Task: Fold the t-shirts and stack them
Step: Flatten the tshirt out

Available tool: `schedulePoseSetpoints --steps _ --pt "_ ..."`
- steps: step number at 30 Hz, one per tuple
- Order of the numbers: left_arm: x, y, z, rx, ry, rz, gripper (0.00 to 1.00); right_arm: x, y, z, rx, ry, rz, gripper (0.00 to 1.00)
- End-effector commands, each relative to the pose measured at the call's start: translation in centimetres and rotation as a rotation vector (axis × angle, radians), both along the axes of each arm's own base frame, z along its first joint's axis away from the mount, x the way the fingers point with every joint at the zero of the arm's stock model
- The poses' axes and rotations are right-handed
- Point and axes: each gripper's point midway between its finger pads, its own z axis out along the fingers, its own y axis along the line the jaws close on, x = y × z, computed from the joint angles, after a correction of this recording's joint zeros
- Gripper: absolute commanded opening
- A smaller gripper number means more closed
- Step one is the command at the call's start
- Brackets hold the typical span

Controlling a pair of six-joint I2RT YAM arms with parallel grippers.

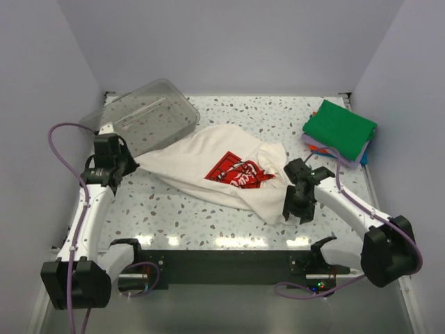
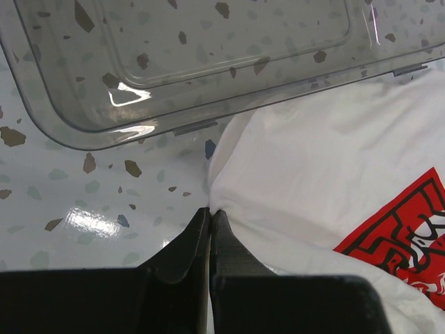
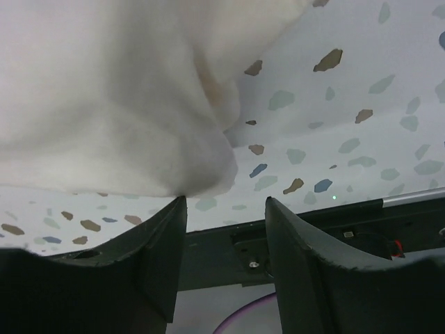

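Left gripper (image 2: pixel 210 213): clenched on cream shirt (image 1: pixel 208 163) at 9 o'clock
Right gripper (image 3: pixel 226 200): released, parted, at 4 o'clock
Folded stack (image 1: pixel 339 131): laid at 2 o'clock

The red print (image 1: pixel 238 172) on the white t-shirt (image 1: pixel 195 163) is illegible

I can't read the red print (image 1: pixel 238 172), it's crumpled. Green shirt (image 1: pixel 338 129) hides most of the lower shirts (image 1: pixel 320 149), only edge slivers show. Tub (image 2: pixel 174 62) runs off the left wrist view's edges.
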Motion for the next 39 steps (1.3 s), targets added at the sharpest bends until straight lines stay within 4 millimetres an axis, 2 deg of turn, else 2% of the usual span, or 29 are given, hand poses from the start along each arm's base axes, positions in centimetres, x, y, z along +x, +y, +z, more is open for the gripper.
schedulePoseSetpoints --steps 1,3,6,12,23,25,26,27,28,29,33,34,35,36,37,39 --pt "1.0 0.5 1.9 0.035 -0.038 -0.018 0.0 0.5 0.7 -1.4 0.027 -0.019 -0.073 0.52" --pt "1.2 0.5 1.9 0.034 -0.04 -0.023 0.0 0.7 0.6 -2.1 0.025 -0.02 -0.092 0.43" --pt "1.3 0.3 1.7 0.028 -0.036 -0.029 0.0 0.8 0.2 -2.9 0.004 -0.031 -0.105 0.36" --pt "0.9 0.1 0.4 0.012 -0.005 -0.031 0.0 0.9 0.1 -4.8 0.01 -0.029 -0.109 0.35" --pt "1.2 0.2 0.3 0.019 0.0 -0.036 0.0 2.7 -0.5 -5.7 0.005 -0.057 -0.091 0.34" --pt "1.2 0.1 0.1 0.017 0.006 -0.039 0.0 3.0 -0.4 -5.8 0.015 -0.061 -0.074 0.27" --pt "1.2 0.0 0.0 0.014 0.007 -0.042 0.0 3.3 -0.1 -5.8 0.03 -0.061 -0.053 0.16" --pt "1.2 0.0 -0.1 0.012 0.007 -0.044 0.0 3.2 0.0 -6.0 0.035 -0.049 -0.041 0.11" --pt "1.2 -0.1 -0.1 0.009 0.007 -0.048 0.0 3.7 0.2 -5.6 0.039 -0.054 -0.032 0.07" --pt "1.3 -0.2 -0.1 0.005 0.001 -0.055 0.0 3.4 0.1 -5.4 0.032 -0.035 -0.022 0.01" --pt "1.3 -0.2 -0.4 0.009 0.003 -0.06 0.0 4.3 0.7 -3.1 0.058 -0.061 0.016 0.0" --pt "1.3 -0.2 -0.6 0.01 0.011 -0.062 0.0 5.4 1.3 -1.6 0.08 -0.097 0.028 0.0" --pt "1.3 -0.3 -0.7 0.008 0.013 -0.064 0.0 5.2 1.2 -0.8 0.078 -0.089 0.032 0.0" --pt "1.4 -0.3 -0.7 0.006 0.012 -0.067 0.0 5.6 1.3 0.1 0.08 -0.101 0.048 0.0" --pt "1.4 -0.3 -0.8 0.006 0.016 -0.069 0.0 6.4 1.5 2.0 0.083 -0.127 0.057 0.0" --pt "1.8 -0.4 -0.4 0.01 0.0 -0.079 0.0 7.2 1.5 3.9 0.078 -0.153 0.084 0.0"
